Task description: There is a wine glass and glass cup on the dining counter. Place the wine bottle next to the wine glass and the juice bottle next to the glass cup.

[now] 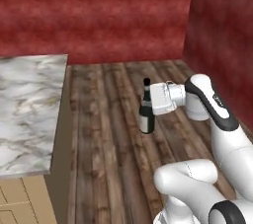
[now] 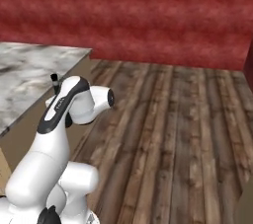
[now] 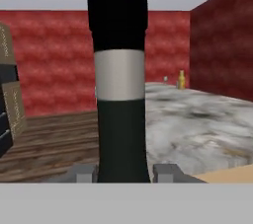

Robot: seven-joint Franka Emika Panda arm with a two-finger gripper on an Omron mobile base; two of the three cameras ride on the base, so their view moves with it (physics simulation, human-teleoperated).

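Red-walled room with a dark plank floor is surrounding the rig; a veined marble bench is lying at nine o'clock in the left base view.

The end effector is clamping shut on the wine bottle at its neck, the dark body hanging below the grip and the cap showing above it. The bottle is standing upright and hanging clear above the floor, well apart from the bench. In the hand view the neck is rising from six o'clock straight up the centre, seated squarely between the two finger tips.

Further out in the hand view, the marble bench is spreading toward three o'clock, and at its far end a small yellow bottle, judged to be the juice bottle, is standing with a tiny pale object just beside it at its nine o'clock; that object is too small to identify as either glass.

Judgement: the carry toward the dining counter is in hand, and placement is not yet done.

Recommendations:
- Keep the bottle vertical, since a neck grip is leaving the heavy body free to swing.
- Approach the bench high enough for the base to clear its edge.
- Confirm the stemmed glass before lowering, and set the bottle beside it without touching.
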